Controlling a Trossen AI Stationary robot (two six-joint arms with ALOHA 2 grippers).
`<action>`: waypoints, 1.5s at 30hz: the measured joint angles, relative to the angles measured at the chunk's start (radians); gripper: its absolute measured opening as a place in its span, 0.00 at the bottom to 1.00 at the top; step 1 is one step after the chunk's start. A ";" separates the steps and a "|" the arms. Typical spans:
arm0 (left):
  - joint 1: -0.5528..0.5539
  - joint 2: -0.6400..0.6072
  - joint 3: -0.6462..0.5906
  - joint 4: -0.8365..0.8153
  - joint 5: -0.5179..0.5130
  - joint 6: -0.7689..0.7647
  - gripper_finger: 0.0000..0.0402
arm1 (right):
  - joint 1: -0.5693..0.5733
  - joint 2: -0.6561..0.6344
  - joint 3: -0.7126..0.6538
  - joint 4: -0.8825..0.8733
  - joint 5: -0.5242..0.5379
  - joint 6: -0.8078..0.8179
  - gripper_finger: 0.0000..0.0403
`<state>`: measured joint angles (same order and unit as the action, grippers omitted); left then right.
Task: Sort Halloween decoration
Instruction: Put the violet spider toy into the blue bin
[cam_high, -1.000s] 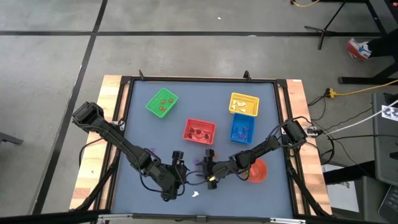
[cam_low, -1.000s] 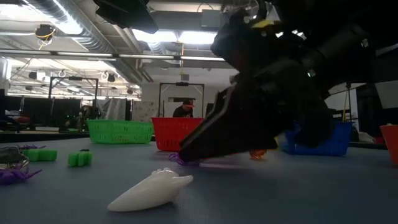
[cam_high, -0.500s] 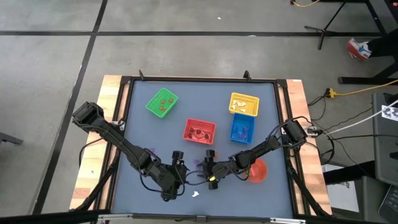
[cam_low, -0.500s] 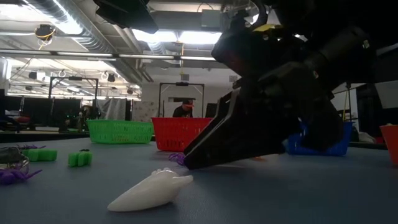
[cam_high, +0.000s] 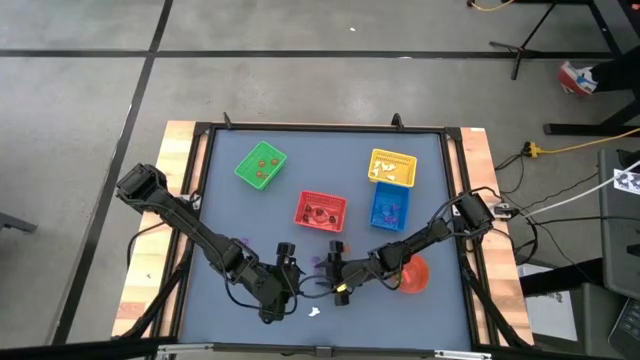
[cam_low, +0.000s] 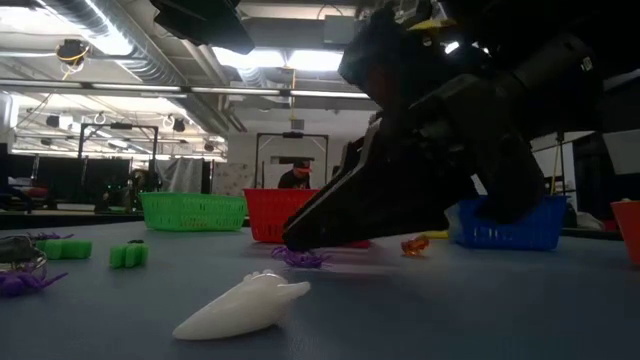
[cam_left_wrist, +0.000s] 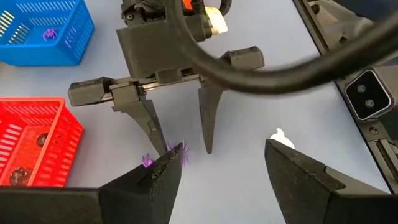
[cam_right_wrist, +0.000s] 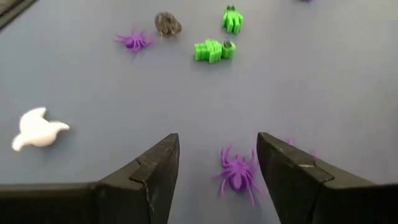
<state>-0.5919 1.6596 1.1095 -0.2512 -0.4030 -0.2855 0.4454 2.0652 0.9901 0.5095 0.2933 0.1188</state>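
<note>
Sorting partly done: the baskets hold trinkets, several still lie loose on the table.
My right gripper (cam_right_wrist: 214, 163) hangs spread wide and empty over a purple spider (cam_right_wrist: 237, 173); left gripper (cam_left_wrist: 217, 177) gapes empty nearby; a white ghost (cam_right_wrist: 36, 128) and green pieces (cam_right_wrist: 213, 50) wait.

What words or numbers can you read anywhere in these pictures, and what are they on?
None can be read.
The baskets, the trinkets and both arms carry no writing.
A black-and-white square marker beside the table is a pattern, not letters.
A red, white and blue thing on the floor may have print, but it is too small to read.
</note>
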 joint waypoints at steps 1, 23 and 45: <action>0.000 0.000 0.000 0.000 0.000 0.000 0.52 | 0.000 -0.001 0.000 0.001 -0.003 0.000 0.53; 0.000 0.000 0.000 0.000 0.000 0.000 0.52 | -0.001 -0.002 0.000 -0.065 -0.023 0.000 0.53; 0.000 0.000 0.000 0.000 0.000 0.000 0.52 | -0.031 -0.004 0.002 -0.106 -0.077 0.110 0.53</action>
<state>-0.5915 1.6596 1.1095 -0.2512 -0.4030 -0.2855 0.4148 2.0609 0.9916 0.4034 0.2168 0.2291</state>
